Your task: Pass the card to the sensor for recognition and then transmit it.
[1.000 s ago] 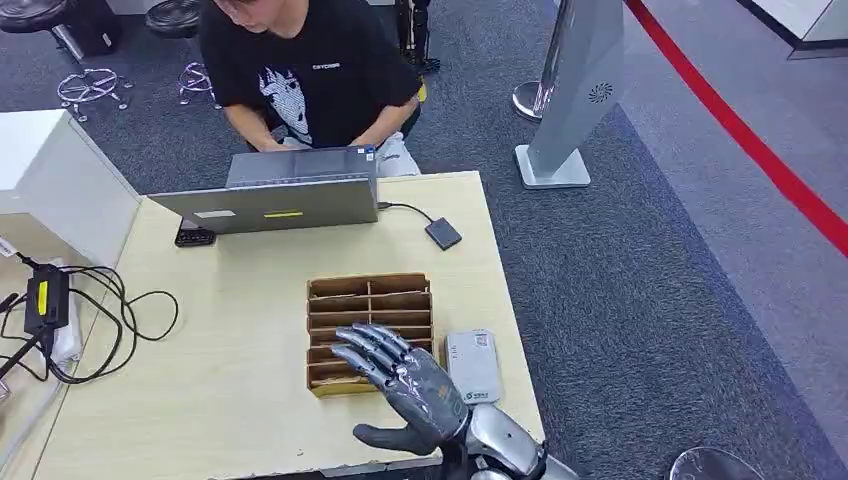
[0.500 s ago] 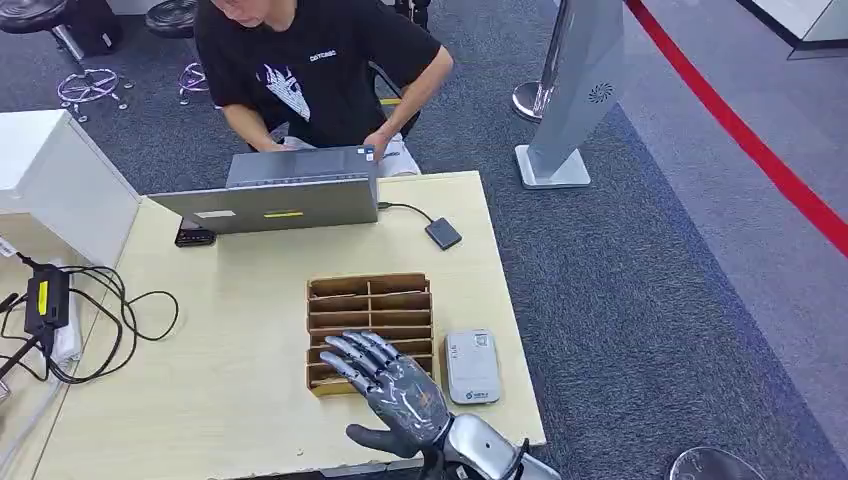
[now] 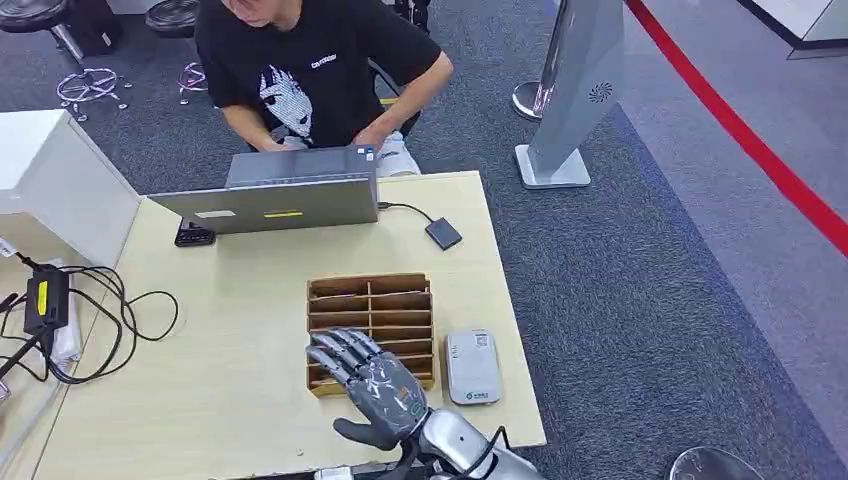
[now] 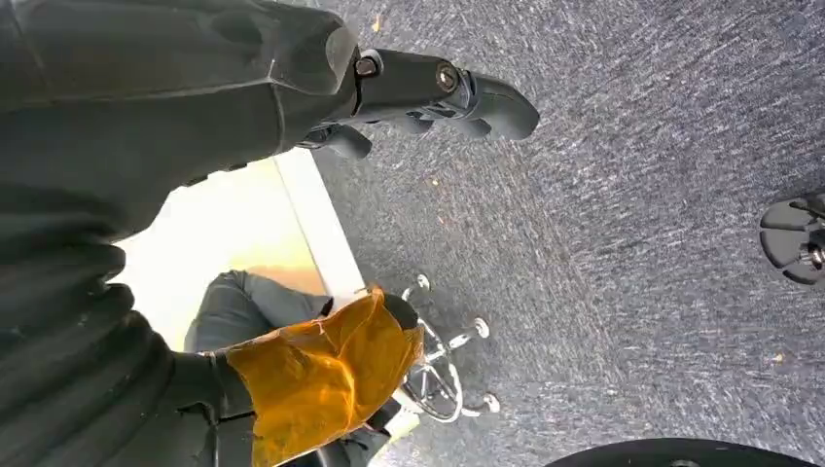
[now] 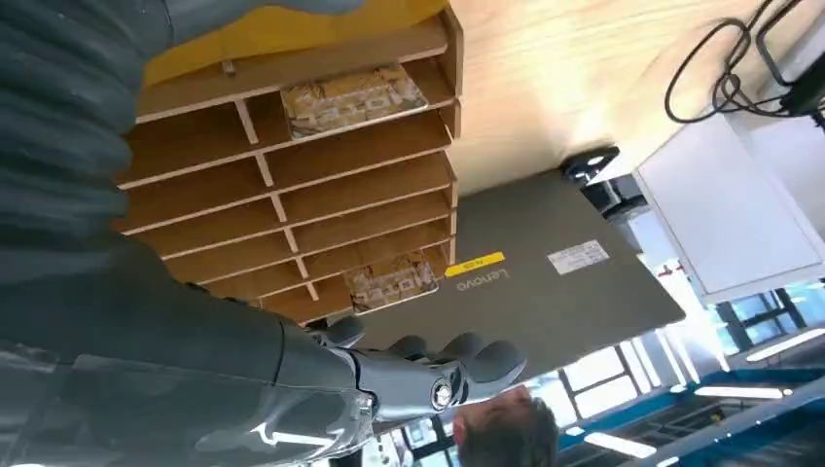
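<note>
Cards point(image 5: 352, 99) lie in slots of wooden organizer point(image 3: 371, 300) on worktop point(image 3: 240, 340); white card reader point(image 3: 472, 366) just beside it. Right hand point(image 3: 368, 385) hovers over organizer, fingers spread, empty. Left hand point(image 4: 292, 78) fingers open, holding nothing.

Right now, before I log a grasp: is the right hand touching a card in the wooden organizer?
Apart. In the right wrist view the right hand has its fingers spread with nothing held, and both cards lie untouched in their wooden organizer slots.
</note>
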Available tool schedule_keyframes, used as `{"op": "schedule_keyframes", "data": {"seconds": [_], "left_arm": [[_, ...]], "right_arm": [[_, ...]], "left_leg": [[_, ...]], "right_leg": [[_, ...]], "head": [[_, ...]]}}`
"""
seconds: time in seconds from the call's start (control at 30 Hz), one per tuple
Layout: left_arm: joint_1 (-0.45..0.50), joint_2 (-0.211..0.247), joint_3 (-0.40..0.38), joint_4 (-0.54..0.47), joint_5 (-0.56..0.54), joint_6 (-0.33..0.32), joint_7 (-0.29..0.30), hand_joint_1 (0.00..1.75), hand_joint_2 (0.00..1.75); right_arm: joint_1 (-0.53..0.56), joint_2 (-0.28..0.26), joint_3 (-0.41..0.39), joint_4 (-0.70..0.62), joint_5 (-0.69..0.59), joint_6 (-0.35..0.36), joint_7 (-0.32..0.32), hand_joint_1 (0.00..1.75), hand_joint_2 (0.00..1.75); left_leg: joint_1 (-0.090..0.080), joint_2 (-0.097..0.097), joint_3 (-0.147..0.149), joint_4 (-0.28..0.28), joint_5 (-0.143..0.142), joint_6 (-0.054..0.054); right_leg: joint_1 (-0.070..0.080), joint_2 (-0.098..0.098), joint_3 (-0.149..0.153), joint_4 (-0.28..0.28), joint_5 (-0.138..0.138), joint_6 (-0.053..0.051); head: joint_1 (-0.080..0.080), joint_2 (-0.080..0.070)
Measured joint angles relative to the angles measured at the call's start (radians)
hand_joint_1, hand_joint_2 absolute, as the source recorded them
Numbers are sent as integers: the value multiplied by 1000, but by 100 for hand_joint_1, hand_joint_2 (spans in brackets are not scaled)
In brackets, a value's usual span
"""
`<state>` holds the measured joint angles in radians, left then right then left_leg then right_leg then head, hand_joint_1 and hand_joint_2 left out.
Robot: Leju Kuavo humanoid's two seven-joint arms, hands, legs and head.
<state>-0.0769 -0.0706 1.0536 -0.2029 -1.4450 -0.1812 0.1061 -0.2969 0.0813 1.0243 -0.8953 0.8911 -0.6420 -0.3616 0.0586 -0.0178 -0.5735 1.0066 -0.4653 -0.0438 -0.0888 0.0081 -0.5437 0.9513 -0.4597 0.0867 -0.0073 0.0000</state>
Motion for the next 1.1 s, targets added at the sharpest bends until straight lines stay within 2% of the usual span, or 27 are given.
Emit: {"op": "schedule_keyframes", "data": {"seconds": [0.33,1.1], "left_arm": [[0,0,0,0,0,0,0,0,175],[0,-1,0,0,0,1,0,0,175]], "right_arm": [[-7,23,8,46,8,-7,17,0,175],[-33,62,45,126,121,-33,116,0,175]], "left_leg": [[0,0,0,0,0,0],[0,0,0,0,0,0]], "right_leg": [[0,0,0,0,0,0],[0,0,0,0,0,0]], "head": [[0,0],[0,0]]}}
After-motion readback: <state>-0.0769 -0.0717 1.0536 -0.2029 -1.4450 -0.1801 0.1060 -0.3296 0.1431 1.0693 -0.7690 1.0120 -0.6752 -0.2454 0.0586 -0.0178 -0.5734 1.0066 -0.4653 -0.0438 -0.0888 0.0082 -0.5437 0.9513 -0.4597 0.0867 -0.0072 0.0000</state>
